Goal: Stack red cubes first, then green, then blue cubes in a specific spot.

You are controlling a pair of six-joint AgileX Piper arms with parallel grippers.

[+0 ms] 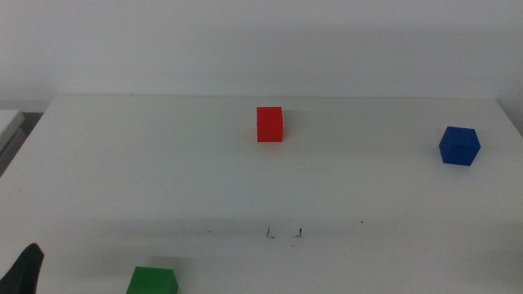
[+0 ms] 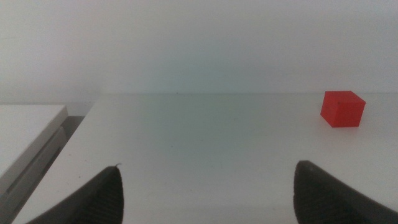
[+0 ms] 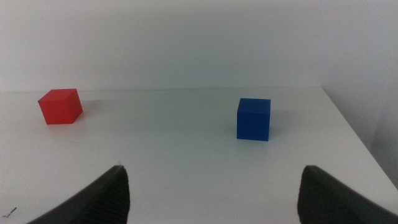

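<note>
The red cube sits at the far middle of the white table; it also shows in the left wrist view and the right wrist view. The blue cube sits at the far right and shows in the right wrist view. The green cube lies at the front left, cut off by the picture's edge. The tick-marked spot is at the front middle, bare. My left gripper is open and empty, high at the front left. My right gripper is open and empty, out of the middle view.
A dark part of the left gripper shows at the bottom left corner. A white ledge stands beside the table's left edge. A plain white wall runs behind the table's far edge. The table's right edge is close to the blue cube.
</note>
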